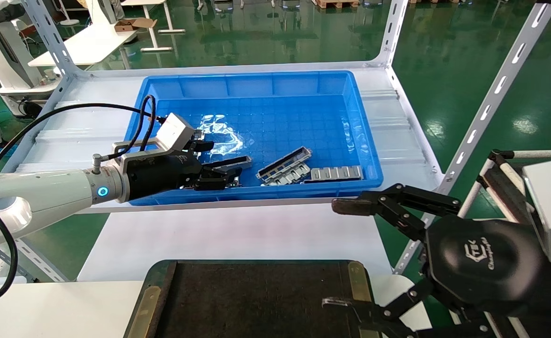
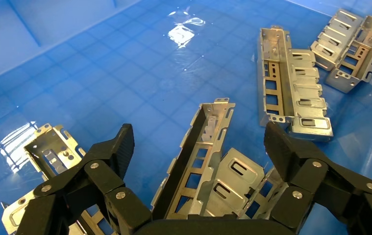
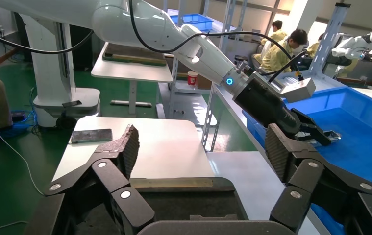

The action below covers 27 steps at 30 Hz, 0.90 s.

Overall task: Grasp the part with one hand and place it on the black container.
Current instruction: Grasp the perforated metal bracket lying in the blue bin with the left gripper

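Note:
The part [image 1: 231, 163] is a long grey channel bar lying near the front wall of the blue bin [image 1: 256, 77]. In the left wrist view the part [image 2: 196, 152] leans on a flat slotted plate [image 2: 237, 178]. My left gripper [image 1: 219, 176] reaches into the bin and is open, one finger [image 2: 120, 147] on each side of the bar, apart from it. The black container [image 1: 256, 300] lies at the near table edge. My right gripper [image 1: 341, 256] hangs open and empty over the container's right end [image 3: 188, 196].
More metal pieces lie in the bin: a ribbed frame [image 1: 285, 165], a flat slotted plate [image 1: 334, 173], and a small bracket [image 2: 51, 149] beside my left fingers. White shelf uprights [image 1: 491, 98] flank the bin. A white tabletop [image 1: 233, 234] separates bin and container.

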### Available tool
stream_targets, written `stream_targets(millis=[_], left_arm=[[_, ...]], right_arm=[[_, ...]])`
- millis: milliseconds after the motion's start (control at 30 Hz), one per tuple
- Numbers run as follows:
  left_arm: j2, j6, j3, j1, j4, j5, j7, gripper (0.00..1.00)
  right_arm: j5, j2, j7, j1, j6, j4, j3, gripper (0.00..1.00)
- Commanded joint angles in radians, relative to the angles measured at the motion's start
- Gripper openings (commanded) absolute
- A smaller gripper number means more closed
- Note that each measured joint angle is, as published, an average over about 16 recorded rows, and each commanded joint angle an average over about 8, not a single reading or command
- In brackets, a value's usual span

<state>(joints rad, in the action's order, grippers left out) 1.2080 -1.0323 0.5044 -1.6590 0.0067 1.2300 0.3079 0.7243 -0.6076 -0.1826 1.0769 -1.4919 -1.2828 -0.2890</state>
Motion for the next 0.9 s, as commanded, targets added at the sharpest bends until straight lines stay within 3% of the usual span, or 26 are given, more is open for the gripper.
stream_targets(millis=[33, 167, 900], left_arm=[[0.002, 0.008, 0.0, 0.002, 0.0, 0.0, 0.001, 0.05], [0.005, 0.02, 0.0, 0.005, 0.0, 0.0, 0.002, 0.0], [-0.003, 0.017, 0.0, 0.011, -0.007, -0.001, 0.003, 0.0]], right_arm=[[0.0, 0.0, 0.0, 0.0, 0.0, 0.0, 0.0, 0.0], [0.0, 0.0, 0.0, 0.0, 0.0, 0.0, 0.0, 0.0], [-0.001, 0.001, 0.001, 0.0, 0.001, 0.0, -0.002, 0.0]])
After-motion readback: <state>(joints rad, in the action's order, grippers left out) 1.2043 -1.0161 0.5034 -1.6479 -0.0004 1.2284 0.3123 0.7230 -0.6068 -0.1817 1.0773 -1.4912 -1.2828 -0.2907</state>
